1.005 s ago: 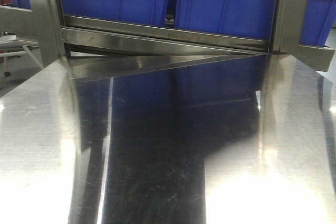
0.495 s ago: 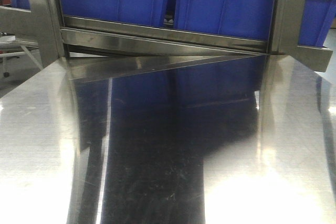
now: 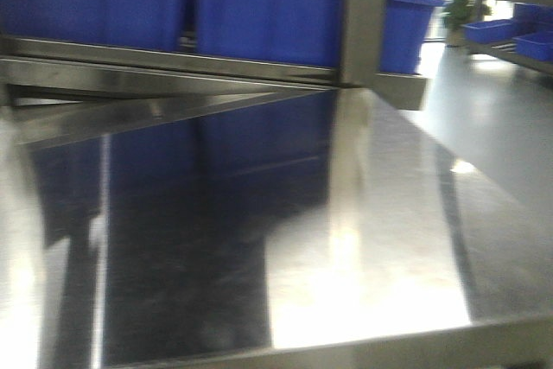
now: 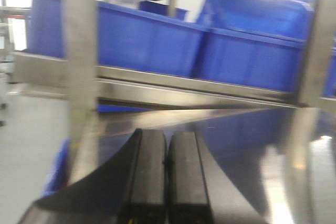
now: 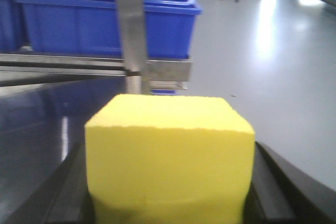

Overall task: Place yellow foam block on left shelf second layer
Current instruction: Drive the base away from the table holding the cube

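Although the broad, mirror-bright stainless steel table (image 3: 389, 239) shows no task thing on it in the front view, the job looks to me partly done. Along its far edge runs a grey steel shelf (image 3: 173, 71) with a square upright post (image 3: 363, 15). On that layer large blue plastic bins (image 3: 259, 10) stand side by side, filling it from the left to just past the post. Grasping appears complete: the matte, cube-shaped yellow foam block (image 5: 168, 145) sits between the dark fingers (image 5: 283, 187) of the right tool (image 5: 170, 187), which is closed against it on both sides, near the shelf's right end in the right wrist view. What is left, as I judge it, is the carry to the left shelf and the setting down on its second layer. Which layer that is cannot be told from these views, and the block touches no shelf yet. Holding nothing, the left tool (image 4: 167, 177) has its two black fingers (image 4: 147, 177) pressed together, pointing toward the bins.
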{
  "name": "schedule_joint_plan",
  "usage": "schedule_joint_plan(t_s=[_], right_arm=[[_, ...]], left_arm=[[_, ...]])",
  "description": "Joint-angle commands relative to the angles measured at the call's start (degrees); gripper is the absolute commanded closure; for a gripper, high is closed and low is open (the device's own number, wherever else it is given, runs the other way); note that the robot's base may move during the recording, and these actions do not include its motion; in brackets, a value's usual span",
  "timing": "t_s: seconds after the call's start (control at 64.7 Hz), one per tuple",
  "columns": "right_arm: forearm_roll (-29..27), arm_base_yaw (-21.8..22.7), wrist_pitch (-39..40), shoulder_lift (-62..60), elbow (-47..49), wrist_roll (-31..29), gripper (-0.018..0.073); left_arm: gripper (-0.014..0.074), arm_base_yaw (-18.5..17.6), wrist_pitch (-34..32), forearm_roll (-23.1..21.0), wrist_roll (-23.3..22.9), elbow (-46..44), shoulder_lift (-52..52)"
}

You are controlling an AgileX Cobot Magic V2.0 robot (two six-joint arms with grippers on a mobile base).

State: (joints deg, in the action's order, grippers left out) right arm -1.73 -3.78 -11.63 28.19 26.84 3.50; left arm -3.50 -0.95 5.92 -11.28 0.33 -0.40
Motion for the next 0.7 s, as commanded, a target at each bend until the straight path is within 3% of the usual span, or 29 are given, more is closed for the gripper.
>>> schedule_joint_plan(t_s=[0.0,0.68], right_arm=[[0.5,0.5,5.2,0.1,1.9,-0.4,0.0167],[0.5,0.5,5.2,0.1,1.9,-0.4,0.0167]], left_arm=[[0.046,0.1,-5.0,-0.2,-0.3,1.5,-0.9],[0.046,0.1,-5.0,-0.2,-0.3,1.5,-0.9]])
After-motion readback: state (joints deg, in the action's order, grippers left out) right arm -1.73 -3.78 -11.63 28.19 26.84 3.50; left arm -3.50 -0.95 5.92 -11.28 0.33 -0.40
